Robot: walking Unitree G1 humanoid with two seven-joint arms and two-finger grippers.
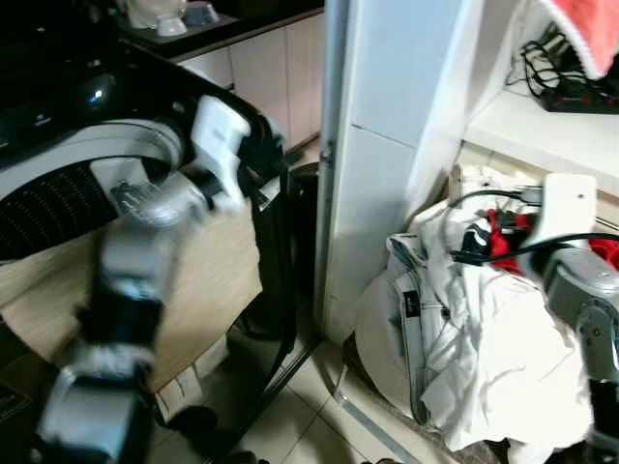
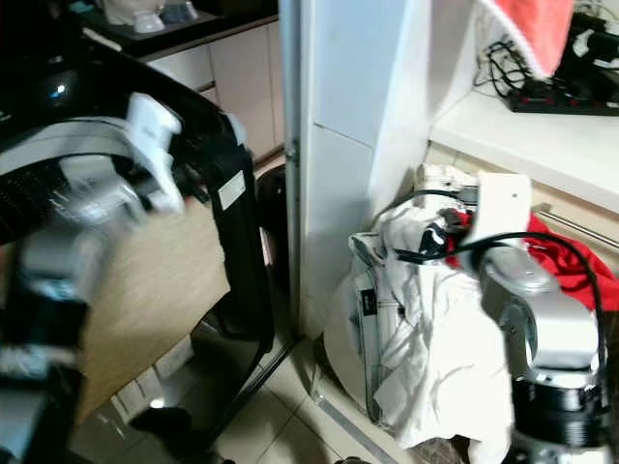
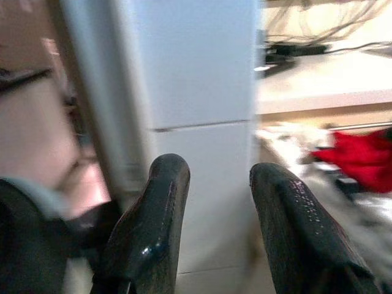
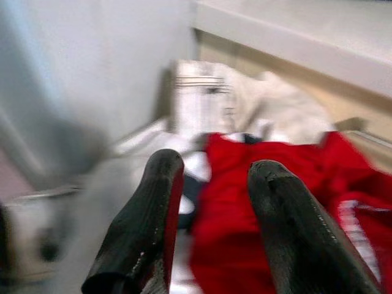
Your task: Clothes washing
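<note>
A black washing machine with a grey ribbed drum rim stands at the left. My left arm reaches across its front, and the left gripper is open and empty, pointing toward a white pillar. At the right, a heap of white clothes spills out of a white basket, with a red garment lying on top. My right gripper hovers just above the red garment, open, with nothing between its fingers.
A beige sheet hangs over the machine's front. The white pillar separates the machine from the basket. A shelf above the pile holds a power strip and cables. A pink-red cloth hangs at the top right. The floor is tiled.
</note>
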